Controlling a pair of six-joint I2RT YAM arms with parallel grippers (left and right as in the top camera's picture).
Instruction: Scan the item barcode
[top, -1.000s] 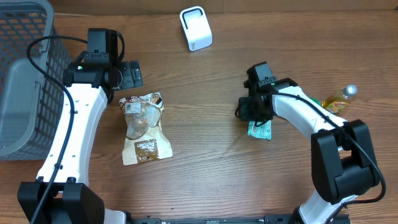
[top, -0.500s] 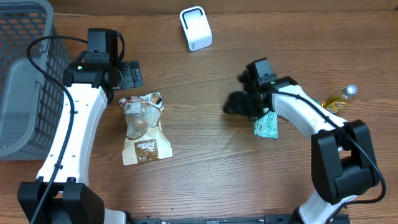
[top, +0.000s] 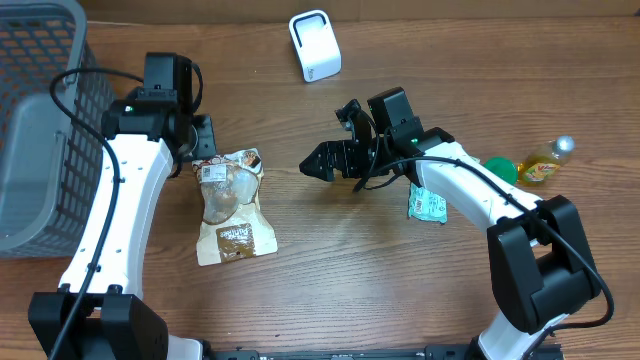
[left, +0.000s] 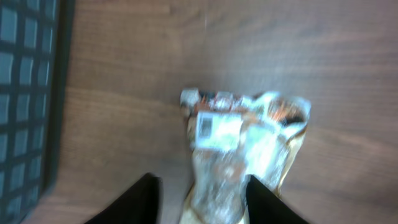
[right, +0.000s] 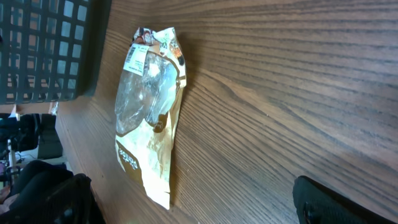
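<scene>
Pouch (top: 232, 205) lies flat on the left half of the worktop (top: 350, 290), looks light and floppy, so I'd pinch its sealed top, where the left tool (left: 202, 193) hovers well above it half-open, gripping nothing, and the right tool (top: 328, 140) gapes wide, empty.

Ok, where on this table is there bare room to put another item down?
Widest bare wood: front centre, between the brown clear-windowed snack pouch and the small green packet. Also free: back right, beyond the white box scanner. Crowded: left by the grey mesh basket, right by the yellow bottle.
</scene>
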